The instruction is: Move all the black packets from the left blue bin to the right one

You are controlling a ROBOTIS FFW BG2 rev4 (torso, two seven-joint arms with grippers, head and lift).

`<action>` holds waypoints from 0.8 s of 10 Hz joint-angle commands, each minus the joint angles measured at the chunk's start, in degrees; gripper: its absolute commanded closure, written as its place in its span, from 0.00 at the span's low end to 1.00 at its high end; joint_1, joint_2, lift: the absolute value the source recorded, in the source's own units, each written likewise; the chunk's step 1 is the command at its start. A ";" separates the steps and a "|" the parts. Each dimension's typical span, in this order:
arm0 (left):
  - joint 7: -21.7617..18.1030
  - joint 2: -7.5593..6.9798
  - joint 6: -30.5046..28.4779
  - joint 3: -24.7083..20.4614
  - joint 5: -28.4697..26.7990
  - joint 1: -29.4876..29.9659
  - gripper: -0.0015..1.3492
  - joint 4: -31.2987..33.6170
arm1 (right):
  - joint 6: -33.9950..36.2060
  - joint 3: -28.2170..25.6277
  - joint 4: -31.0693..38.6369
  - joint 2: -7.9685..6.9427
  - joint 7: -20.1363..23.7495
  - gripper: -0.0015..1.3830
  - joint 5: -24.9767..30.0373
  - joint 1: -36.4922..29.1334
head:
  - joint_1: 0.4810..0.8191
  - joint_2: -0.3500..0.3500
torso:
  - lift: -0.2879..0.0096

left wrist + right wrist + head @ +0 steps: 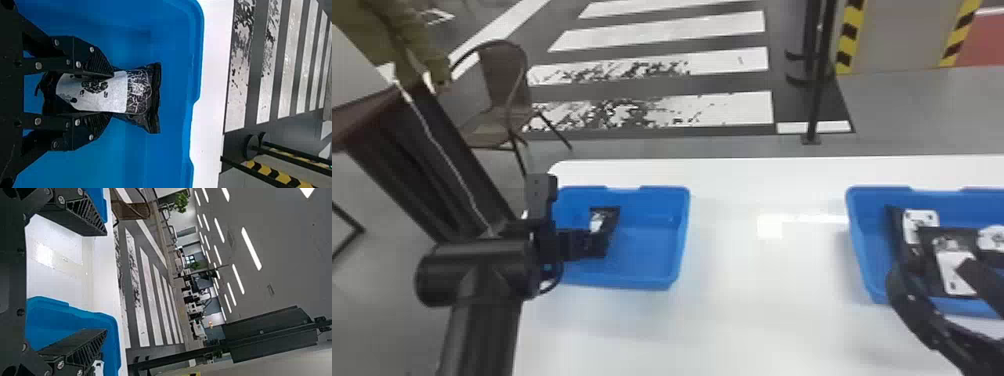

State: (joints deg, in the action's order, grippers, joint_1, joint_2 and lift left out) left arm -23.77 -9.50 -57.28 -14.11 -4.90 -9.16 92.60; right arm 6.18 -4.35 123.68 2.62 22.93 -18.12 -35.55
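Down in the left blue bin [652, 286], my left gripper [589, 244] is around a black packet [610, 225]. In the left wrist view, the left gripper [112, 94] is closing on the packet [137, 92], its two fingers along the long sides and the white label between them. The packet's far end sticks out past the fingertips. My right gripper [944, 262] is over the right blue bin [854, 240]. The right wrist view shows the right gripper [105, 282] open, nothing between its fingers. Black packets with white labels [956, 270] lie in the right bin.
Both bins stand on a white table [762, 280], with a wide stretch of tabletop between them. A brown chair [504, 95] and a dark stand [427, 165] are on the floor beyond its left side. A black post [814, 90] rises behind the table.
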 commanded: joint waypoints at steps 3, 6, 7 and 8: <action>-0.93 1.68 2.58 1.08 5.24 11.69 0.89 20.11 | 0.42 0.00 0.14 0.02 0.27 0.11 -0.73 0.12 | 0.63 0.78 | 0.50; -1.46 2.82 7.08 7.03 10.04 19.00 0.89 32.63 | 3.52 0.80 -1.41 0.02 4.14 0.12 -3.93 3.92 | 0.63 0.70 | 0.50; -1.81 2.91 7.92 10.11 11.41 18.58 0.89 32.77 | 4.92 1.60 -3.09 0.20 6.07 0.12 -5.19 6.17 | 0.63 0.66 | 0.50; -2.16 2.73 8.63 13.42 12.66 18.02 0.89 32.77 | 6.33 3.89 -4.08 0.90 6.78 0.12 -7.59 8.28 | 0.63 0.61 | 0.50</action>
State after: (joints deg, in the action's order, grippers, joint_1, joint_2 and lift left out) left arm -25.87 -6.67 -49.11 -2.75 6.95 9.26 125.26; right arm 11.64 -1.75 120.35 3.13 29.69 -24.27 -28.62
